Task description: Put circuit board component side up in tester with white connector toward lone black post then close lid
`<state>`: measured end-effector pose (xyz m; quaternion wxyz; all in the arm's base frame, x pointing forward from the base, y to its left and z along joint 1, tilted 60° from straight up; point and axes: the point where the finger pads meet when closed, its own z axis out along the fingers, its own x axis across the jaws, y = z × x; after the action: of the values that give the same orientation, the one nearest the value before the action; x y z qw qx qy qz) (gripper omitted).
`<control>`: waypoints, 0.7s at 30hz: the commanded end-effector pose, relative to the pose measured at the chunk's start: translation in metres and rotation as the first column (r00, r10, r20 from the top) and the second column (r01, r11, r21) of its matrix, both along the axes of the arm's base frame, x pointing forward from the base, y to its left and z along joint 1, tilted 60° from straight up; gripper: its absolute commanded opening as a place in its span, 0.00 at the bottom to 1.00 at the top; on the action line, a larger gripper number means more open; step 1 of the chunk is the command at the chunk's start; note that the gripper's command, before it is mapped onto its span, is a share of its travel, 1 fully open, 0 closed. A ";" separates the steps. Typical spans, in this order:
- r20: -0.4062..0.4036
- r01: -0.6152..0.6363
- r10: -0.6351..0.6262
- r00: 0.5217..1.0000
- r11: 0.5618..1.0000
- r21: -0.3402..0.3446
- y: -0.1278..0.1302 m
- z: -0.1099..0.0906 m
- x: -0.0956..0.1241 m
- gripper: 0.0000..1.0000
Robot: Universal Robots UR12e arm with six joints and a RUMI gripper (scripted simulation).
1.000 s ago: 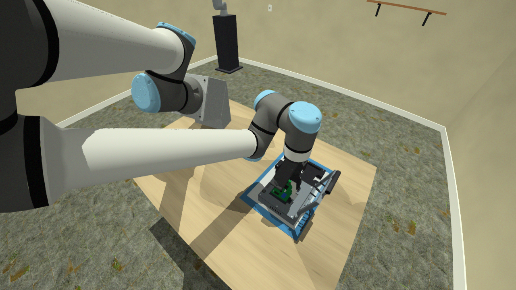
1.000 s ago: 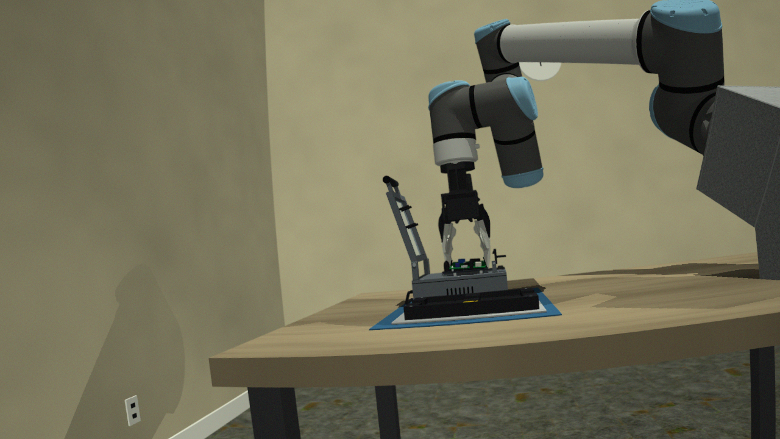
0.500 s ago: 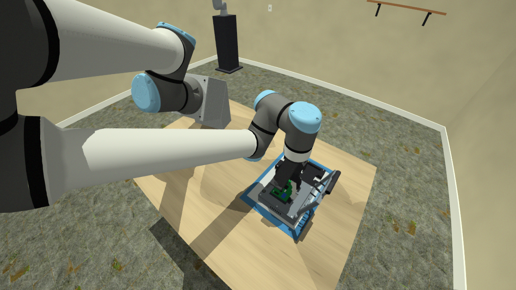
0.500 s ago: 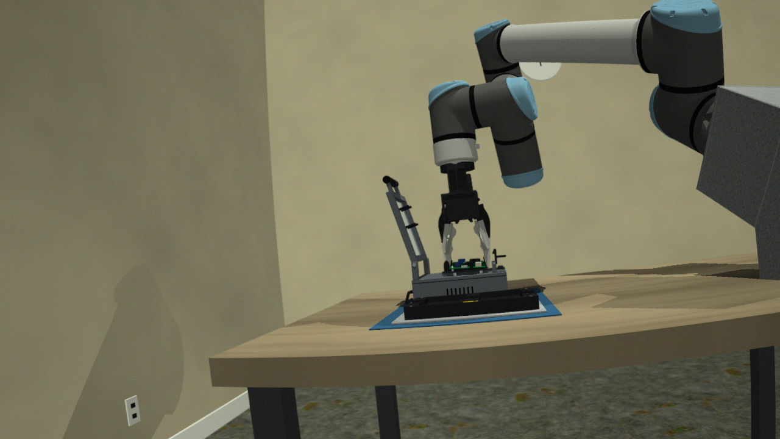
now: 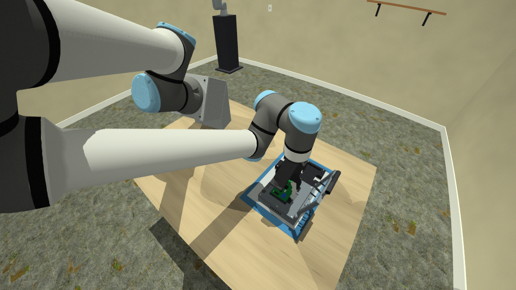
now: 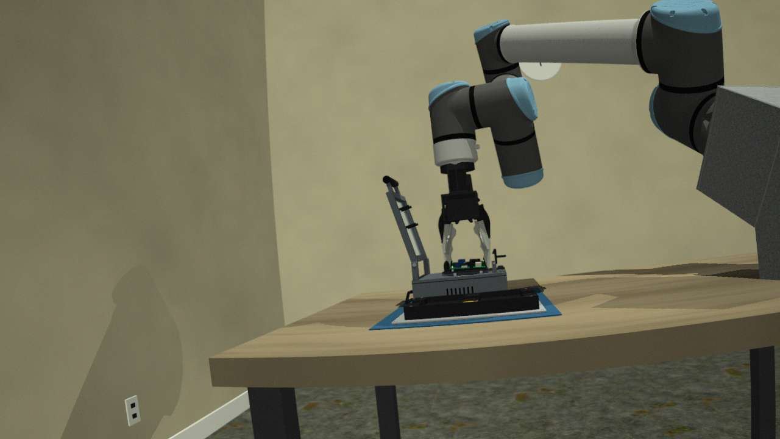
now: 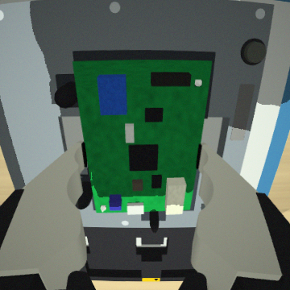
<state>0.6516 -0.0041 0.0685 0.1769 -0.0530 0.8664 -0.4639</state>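
Note:
My gripper (image 5: 288, 185) (image 6: 465, 256) (image 7: 142, 144) is shut on the green circuit board (image 5: 280, 193) (image 6: 463, 266) (image 7: 141, 129), with one finger on each long edge. The board is level and component side up, right at the top of the grey tester (image 5: 274, 203) (image 6: 457, 283) (image 7: 161, 32). Its white connector (image 7: 176, 197) sits at the board's lower end in the wrist view. A round black post (image 7: 253, 51) stands at the tester's top right corner there. I cannot tell whether the pins pass through the holes. The tester's lid (image 5: 321, 191) (image 6: 406, 224) stands open.
The black tray (image 5: 317, 169) (image 6: 474, 305) lies beside the tester on a blue mat (image 5: 252, 187) (image 6: 392, 323) on the wooden table (image 5: 234, 245) (image 6: 381, 349). The raised lid stands close beside my fingers. The grey arm base (image 6: 741, 152) is at the table's far end.

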 end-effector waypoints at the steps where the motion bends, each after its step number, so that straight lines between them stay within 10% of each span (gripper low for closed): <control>1: 0.001 -0.001 0.001 1.000 1.000 0.001 0.000 0.000 0.001 0.39; 14: 0.001 -0.001 0.001 1.000 1.000 0.001 -0.002 -0.001 0.002 0.39; 15: 0.001 -0.001 0.001 1.000 1.000 0.001 -0.002 -0.001 0.002 0.59; 21: 0.001 -0.001 0.001 1.000 1.000 0.001 -0.002 -0.001 0.002 0.59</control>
<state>0.6530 -0.0061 0.0673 0.1773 -0.0529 0.8665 -0.4637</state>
